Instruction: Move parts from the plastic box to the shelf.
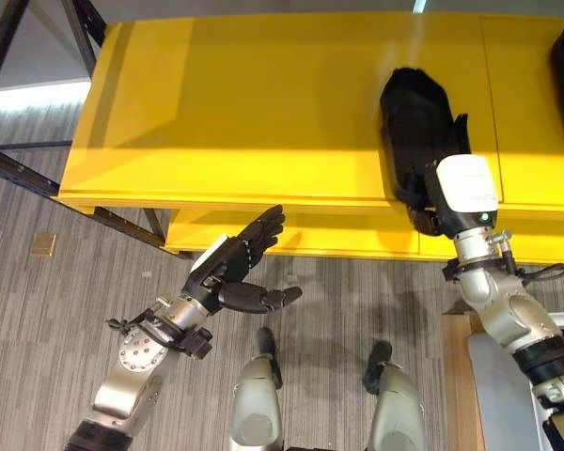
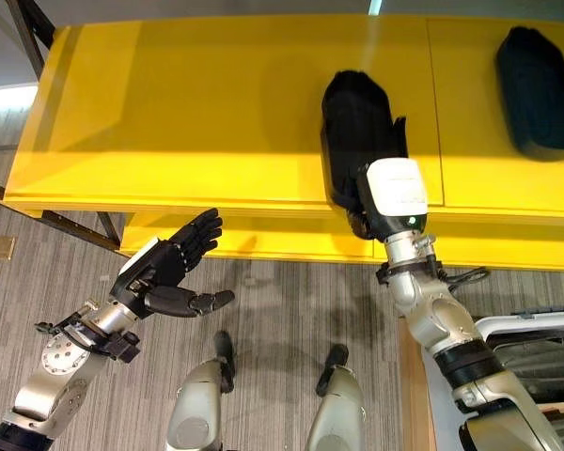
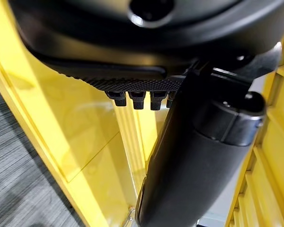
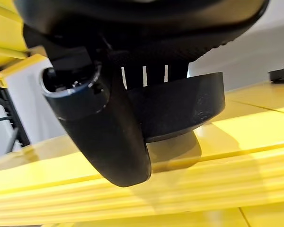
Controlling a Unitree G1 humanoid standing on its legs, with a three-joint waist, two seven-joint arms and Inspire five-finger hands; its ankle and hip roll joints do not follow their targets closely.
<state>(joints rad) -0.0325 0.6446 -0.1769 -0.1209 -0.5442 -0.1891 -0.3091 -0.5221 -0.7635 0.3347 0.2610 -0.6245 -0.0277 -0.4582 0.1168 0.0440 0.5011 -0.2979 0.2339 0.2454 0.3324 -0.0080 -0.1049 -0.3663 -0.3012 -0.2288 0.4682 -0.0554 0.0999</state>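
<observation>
- Right hand (image 1: 448, 202) at the front edge of the yellow shelf (image 1: 235, 103), fingers closed round the near end of a black part (image 1: 412, 117); white back-of-hand cover facing up toward the head camera.
- Grips the part from its near end, likely so the far end can settle on the shelf first.
- Black part held just above the top shelf surface by the look of the right wrist view, its shadow on the yellow board below.
- Long axis running front to back across the shelf, rounded end pointing away from the robot.
- Second black part (image 2: 536, 89) lying farther right on the same shelf, well apart, similarly aligned.
- Left hand (image 1: 240, 258) empty, fingers straight and spread, thumb out, held below the shelf's front edge over the grey carpet floor (image 1: 38, 301).
</observation>
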